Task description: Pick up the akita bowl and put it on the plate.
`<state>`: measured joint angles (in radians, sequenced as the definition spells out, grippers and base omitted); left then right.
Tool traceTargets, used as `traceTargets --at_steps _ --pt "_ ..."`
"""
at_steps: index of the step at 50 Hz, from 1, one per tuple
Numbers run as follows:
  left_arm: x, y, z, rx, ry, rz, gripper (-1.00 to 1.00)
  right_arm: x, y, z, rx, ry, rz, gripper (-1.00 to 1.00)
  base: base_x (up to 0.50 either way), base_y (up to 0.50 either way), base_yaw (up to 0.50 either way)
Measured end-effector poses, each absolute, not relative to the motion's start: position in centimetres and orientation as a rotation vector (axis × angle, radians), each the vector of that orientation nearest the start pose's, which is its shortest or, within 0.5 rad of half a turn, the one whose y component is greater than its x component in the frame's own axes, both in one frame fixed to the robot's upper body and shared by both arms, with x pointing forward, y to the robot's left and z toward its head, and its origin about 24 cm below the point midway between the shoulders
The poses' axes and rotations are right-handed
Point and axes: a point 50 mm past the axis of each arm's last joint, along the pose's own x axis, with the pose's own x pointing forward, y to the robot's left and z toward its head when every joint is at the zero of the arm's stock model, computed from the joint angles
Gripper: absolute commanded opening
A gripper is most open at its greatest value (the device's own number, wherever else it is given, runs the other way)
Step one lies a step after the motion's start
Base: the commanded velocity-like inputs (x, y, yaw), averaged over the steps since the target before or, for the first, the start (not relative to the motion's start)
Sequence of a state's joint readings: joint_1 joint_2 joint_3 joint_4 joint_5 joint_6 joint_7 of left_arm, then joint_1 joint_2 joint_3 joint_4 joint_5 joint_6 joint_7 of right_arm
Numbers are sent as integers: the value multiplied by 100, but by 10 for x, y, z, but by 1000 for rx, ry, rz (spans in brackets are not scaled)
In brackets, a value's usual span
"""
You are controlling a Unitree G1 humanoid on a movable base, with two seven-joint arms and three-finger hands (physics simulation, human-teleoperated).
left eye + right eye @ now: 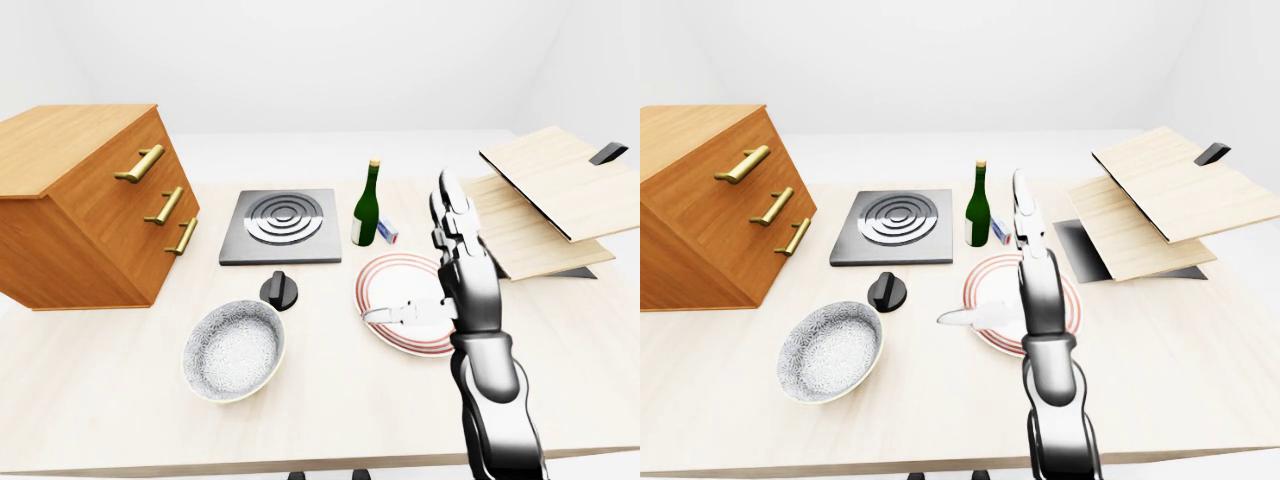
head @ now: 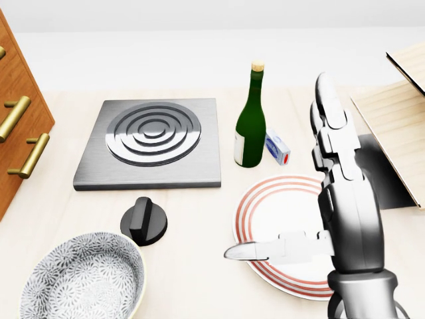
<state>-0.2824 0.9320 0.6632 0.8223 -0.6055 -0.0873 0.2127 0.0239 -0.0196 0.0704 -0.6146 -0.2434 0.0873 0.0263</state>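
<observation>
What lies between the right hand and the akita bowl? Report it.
Only bare table separates right hand from akita bowl in the head view; the black knob sits above.

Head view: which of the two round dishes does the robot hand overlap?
The red-ringed plate, partly covered by the open right robot hand; the speckled grey bowl sits apart at lower left.

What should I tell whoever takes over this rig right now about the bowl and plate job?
Right hand: open, empty, raised over the red-ringed white plate, thumb pointing toward the view's left.
Left hand: not in view.
Speckled grey akita bowl: upright on the light wooden table, at the head view's lower left, apart from the plate, untouched.
Done: nothing yet.
Left: grasp the bowl, lift it, set it on the plate.
</observation>
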Motion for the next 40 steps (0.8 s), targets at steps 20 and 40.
traceTargets --at_steps 20,40 --pt "185 490 159 -87 -193 1130 100 209 -104 185 -503 -611 141 96 0 0 0" --pt "185 490 159 -90 -194 1130 100 202 -69 189 -796 -615 277 96 0 0 0"
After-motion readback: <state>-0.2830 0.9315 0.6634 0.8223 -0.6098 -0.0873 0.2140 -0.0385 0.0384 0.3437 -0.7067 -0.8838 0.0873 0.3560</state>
